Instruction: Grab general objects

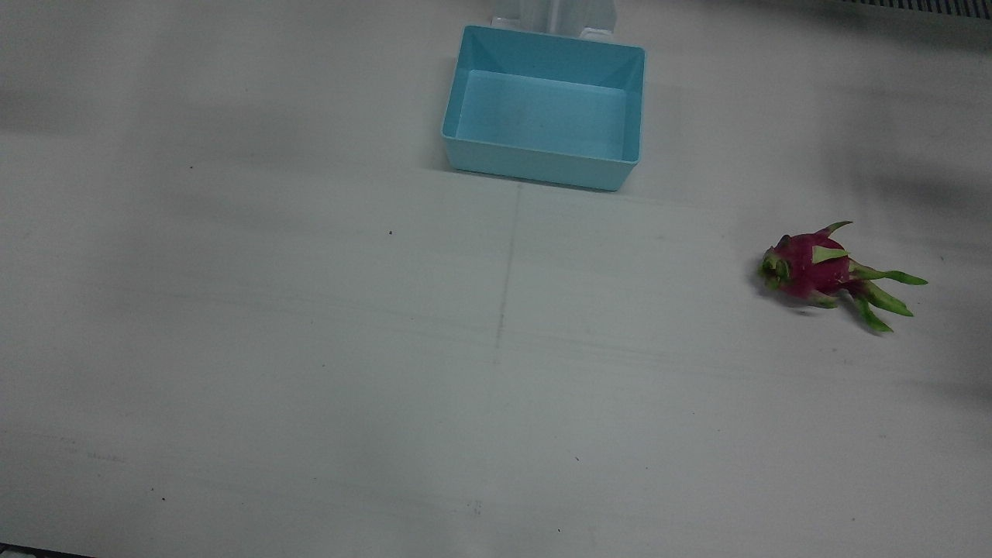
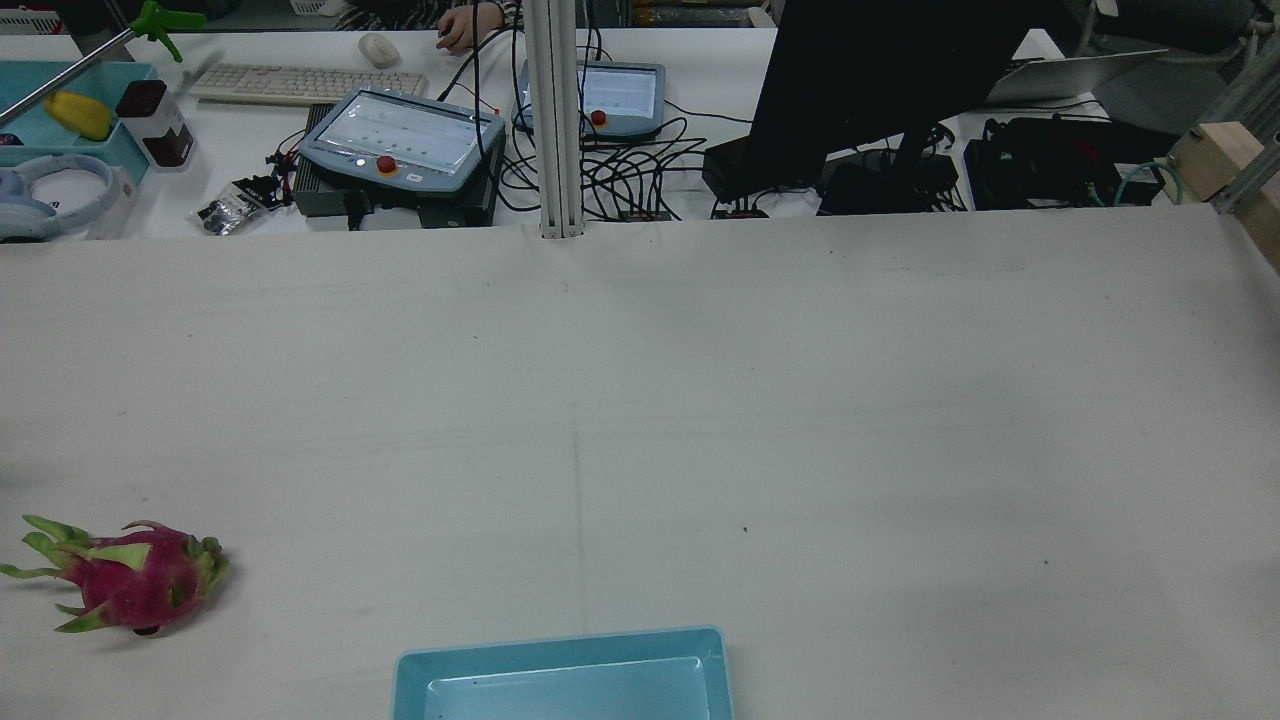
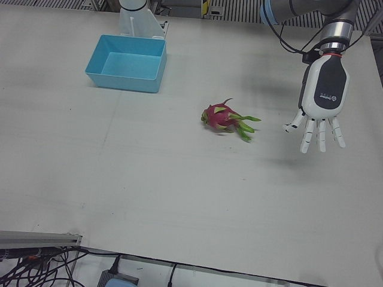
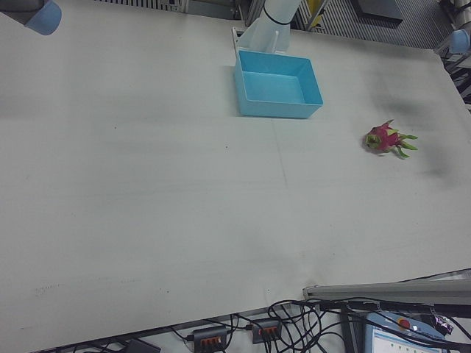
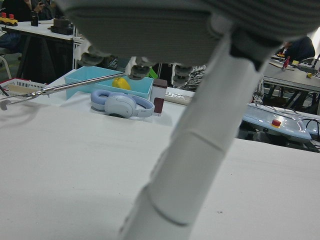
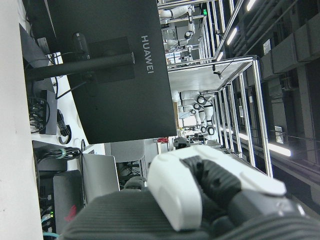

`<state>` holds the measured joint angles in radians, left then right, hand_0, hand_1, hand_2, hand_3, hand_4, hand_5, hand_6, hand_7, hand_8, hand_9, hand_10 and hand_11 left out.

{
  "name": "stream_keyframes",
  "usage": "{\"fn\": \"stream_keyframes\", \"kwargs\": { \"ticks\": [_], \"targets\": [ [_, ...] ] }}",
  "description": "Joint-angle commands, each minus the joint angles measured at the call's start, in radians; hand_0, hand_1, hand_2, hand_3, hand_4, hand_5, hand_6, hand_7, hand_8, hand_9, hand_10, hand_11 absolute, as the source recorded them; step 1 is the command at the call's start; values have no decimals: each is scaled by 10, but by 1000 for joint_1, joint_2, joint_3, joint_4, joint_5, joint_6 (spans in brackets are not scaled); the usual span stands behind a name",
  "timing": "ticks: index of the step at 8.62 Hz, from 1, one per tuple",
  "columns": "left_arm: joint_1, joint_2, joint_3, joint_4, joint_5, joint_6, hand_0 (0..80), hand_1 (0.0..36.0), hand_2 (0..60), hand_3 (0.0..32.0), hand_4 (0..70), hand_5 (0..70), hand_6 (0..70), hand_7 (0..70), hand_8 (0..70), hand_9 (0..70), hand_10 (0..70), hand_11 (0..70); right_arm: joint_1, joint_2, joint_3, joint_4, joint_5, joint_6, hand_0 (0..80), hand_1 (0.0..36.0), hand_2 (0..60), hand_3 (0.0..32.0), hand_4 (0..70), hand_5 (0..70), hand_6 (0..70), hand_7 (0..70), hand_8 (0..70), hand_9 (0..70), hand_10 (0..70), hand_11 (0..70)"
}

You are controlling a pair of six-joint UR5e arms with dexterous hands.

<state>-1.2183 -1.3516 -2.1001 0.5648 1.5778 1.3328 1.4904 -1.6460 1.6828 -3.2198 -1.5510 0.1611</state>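
Hovering empty with fingers spread downward, the left hand point(image 3: 321, 107) hangs near the dragon fruit point(image 3: 226, 118); the right hand's point(image 6: 200, 200) grip I cannot tell.

The white table point(image 1: 310, 349) carries a dragon fruit point(image 1: 814, 267) (lying on its side) and a blue bin point(image 1: 542, 159) near the robot's edge.

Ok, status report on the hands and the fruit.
Left hand open, hovering beside dragon fruit. Right hand unclear. Fruit lying on table, path clear.
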Motion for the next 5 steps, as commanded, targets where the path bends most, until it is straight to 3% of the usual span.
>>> {"fn": "stream_keyframes", "kwargs": {
  "ticks": [1, 3, 5],
  "targets": [
    [19, 2, 9, 7, -21, -3, 800, 360, 72, 320, 0, 588, 0, 125, 83, 11, 0, 33, 1, 0, 0, 0, 0, 0, 0, 0, 0, 0, 0, 0, 0, 0, 0, 0, 0, 0],
    [89, -6, -1, -29, -22, 8, 800, 360, 77, 320, 0, 617, 0, 123, 80, 10, 0, 33, -1, 0, 0, -2, -1, 0, 0, 0, 0, 0, 0, 0, 0, 0, 0, 0, 0, 0],
    [162, -21, -12, -28, -63, 43, 800, 360, 30, 320, 0, 562, 0, 104, 91, 6, 0, 40, 1, 0, 0, 0, 0, 0, 0, 0, 0, 0, 0, 0, 0, 0, 0, 0, 0, 0]
  ]
}}
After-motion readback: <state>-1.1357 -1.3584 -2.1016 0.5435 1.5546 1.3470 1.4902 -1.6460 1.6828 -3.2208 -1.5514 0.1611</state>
